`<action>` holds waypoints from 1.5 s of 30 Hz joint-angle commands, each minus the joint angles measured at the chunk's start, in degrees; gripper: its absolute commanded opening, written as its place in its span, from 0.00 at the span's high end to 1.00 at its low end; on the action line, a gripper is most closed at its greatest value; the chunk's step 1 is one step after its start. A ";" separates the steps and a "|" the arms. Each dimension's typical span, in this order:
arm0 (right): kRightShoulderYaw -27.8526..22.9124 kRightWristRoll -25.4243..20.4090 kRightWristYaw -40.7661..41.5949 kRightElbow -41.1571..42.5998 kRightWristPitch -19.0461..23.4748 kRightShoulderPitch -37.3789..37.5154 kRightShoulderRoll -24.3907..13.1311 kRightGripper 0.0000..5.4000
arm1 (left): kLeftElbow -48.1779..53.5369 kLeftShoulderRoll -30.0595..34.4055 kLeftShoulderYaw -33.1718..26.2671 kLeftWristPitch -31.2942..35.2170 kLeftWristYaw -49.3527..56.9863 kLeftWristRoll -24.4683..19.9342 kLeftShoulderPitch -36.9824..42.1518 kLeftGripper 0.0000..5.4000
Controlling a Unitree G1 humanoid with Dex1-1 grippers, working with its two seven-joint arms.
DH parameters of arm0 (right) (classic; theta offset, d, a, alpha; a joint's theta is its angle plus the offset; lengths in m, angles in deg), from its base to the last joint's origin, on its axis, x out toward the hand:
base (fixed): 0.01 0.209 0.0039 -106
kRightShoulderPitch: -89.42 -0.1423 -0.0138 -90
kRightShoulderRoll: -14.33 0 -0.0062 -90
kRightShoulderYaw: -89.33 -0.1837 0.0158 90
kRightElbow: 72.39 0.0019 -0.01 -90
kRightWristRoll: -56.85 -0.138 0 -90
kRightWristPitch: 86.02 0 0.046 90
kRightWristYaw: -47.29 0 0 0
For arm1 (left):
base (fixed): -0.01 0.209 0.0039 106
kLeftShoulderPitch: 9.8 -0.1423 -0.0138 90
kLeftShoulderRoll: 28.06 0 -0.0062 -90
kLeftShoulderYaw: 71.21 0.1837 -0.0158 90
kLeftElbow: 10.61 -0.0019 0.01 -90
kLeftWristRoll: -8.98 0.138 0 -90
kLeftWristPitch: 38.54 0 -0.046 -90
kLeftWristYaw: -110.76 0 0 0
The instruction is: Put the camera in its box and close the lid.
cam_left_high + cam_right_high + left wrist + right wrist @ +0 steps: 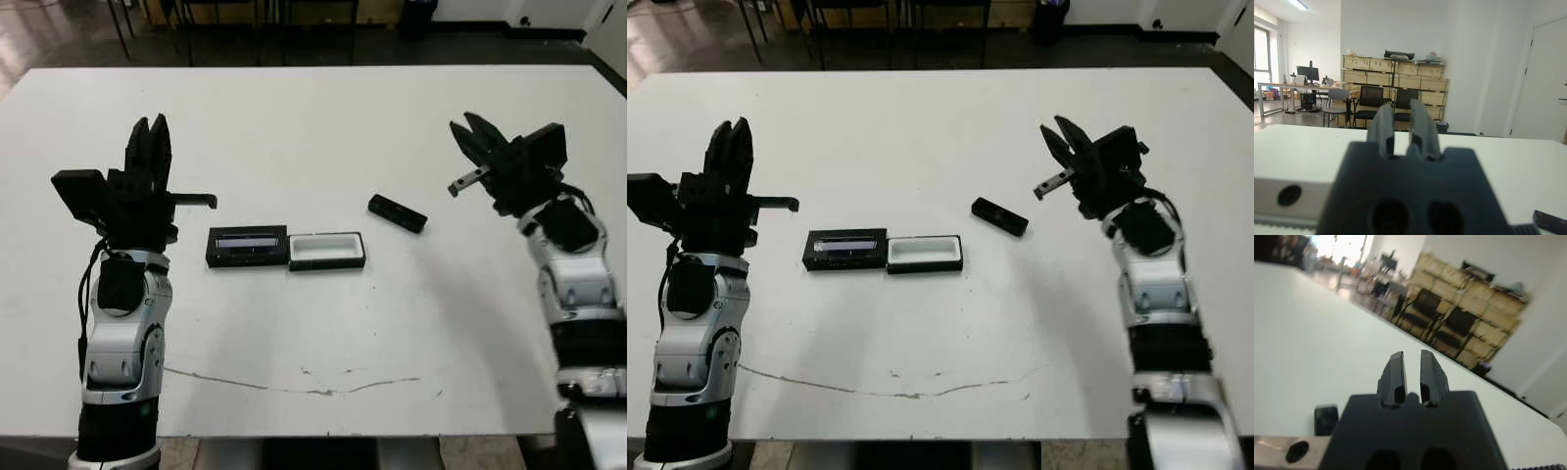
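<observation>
The camera, a slim black bar, lies flat and slanted on the white table, right of centre. Left of it sits the box, a shallow black tray with a white lining and nothing in it. Its lid lies flat and open against the tray's left side, its glossy strip facing up. My left gripper is raised left of the lid, pointing up and away, with a narrow gap between its fingers. My right gripper hovers right of the camera and holds nothing; a narrow gap separates its fingers.
A thin dark scratch runs across the table near its front edge. Chair legs stand on the floor beyond the far edge. White surface lies all around the box and camera.
</observation>
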 commanded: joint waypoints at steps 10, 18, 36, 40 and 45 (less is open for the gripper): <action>7.69 0.19 18.87 -6.77 8.40 -4.50 -3.77 0.56 | 0.49 0.43 0.20 0.98 0.07 0.78 -1.51 1.00; 8.22 -0.93 25.57 -9.48 9.05 -5.38 -3.57 0.23 | 0.14 0.11 0.16 1.17 0.07 -0.07 -1.70 1.00; 9.23 2.66 20.98 -20.33 4.71 -7.77 -0.56 0.00 | -0.66 0.31 0.40 0.28 0.07 0.42 -1.82 1.00; 9.75 3.16 21.33 -21.51 4.10 -8.07 0.23 0.00 | -0.70 0.29 0.27 0.08 0.13 0.33 -1.82 1.00; 11.36 5.27 20.22 -21.92 3.21 -7.95 0.74 0.00 | -0.40 0.09 0.34 0.68 0.40 0.25 -1.84 1.00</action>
